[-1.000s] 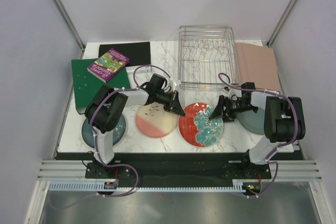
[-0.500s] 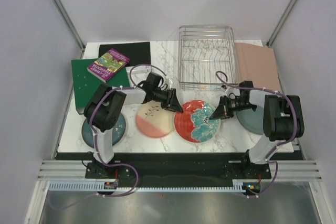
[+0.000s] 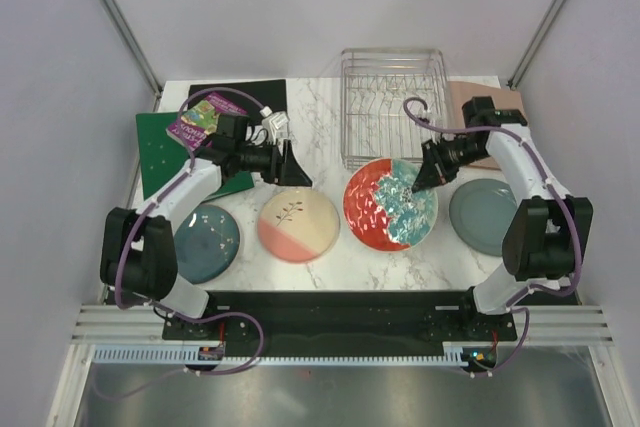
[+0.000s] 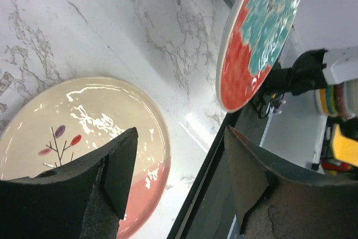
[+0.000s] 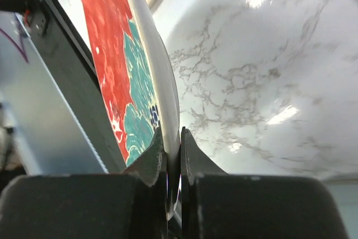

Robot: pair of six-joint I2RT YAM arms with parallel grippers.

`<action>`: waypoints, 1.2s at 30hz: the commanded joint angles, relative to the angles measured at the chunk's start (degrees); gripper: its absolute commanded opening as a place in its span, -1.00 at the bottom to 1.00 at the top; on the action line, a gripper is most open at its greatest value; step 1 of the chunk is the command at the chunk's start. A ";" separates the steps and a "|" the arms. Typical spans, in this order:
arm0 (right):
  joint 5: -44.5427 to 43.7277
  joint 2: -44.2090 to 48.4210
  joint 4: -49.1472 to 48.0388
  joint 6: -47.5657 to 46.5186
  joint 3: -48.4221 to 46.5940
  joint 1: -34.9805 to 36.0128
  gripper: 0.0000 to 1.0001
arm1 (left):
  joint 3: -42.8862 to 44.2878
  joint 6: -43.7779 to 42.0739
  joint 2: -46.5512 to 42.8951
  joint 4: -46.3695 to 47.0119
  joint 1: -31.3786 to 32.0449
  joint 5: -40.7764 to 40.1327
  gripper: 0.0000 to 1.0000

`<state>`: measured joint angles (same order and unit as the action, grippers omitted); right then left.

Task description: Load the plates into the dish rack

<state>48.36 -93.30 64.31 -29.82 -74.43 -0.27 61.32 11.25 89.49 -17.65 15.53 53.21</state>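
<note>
Where right hand [image 3: 420, 183] pinches red plate [image 3: 382, 213], rim visible (wrist view).

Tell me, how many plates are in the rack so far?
None yet: the dish rack holds no plates. The right gripper is shut on the rim of the red plate with teal flowers, tilted up on edge. The left gripper hangs open over the cream-and-pink plate. That plate, the speckled teal-blue plate and the grey-green plate lie flat on the table, so all four are left to load.
</note>
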 commanded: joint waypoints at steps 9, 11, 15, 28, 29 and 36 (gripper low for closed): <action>-0.89 -10.49 2.60 12.39 -44.11 0.54 -1.00 | 2.04 -8.26 -3.27 -4.76 0.99 -12.25 0.42; -5.78 -14.43 -3.73 20.12 -51.75 -1.39 -1.00 | 3.19 -8.69 -2.92 -4.67 0.99 -12.08 0.41; -18.23 -17.18 -18.66 34.46 -57.93 -2.10 -1.00 | 2.93 -8.61 -2.57 -4.41 0.91 -11.99 0.41; -78.34 -19.19 -53.82 31.43 -54.50 9.22 -1.00 | 1.26 -6.76 -5.21 -1.51 0.91 -12.87 0.39; -80.07 -19.99 -55.07 29.58 -54.85 10.11 -1.00 | 1.26 -6.33 -4.68 -1.51 0.91 -12.61 0.39; -88.26 -28.52 -51.66 22.53 -65.31 12.58 -1.00 | 1.44 -6.15 -3.54 -1.16 0.99 -12.61 0.38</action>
<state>-30.00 -121.10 23.05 -4.32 -132.84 12.29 62.41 4.93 86.61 -20.80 16.58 40.60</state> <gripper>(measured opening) 0.073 0.695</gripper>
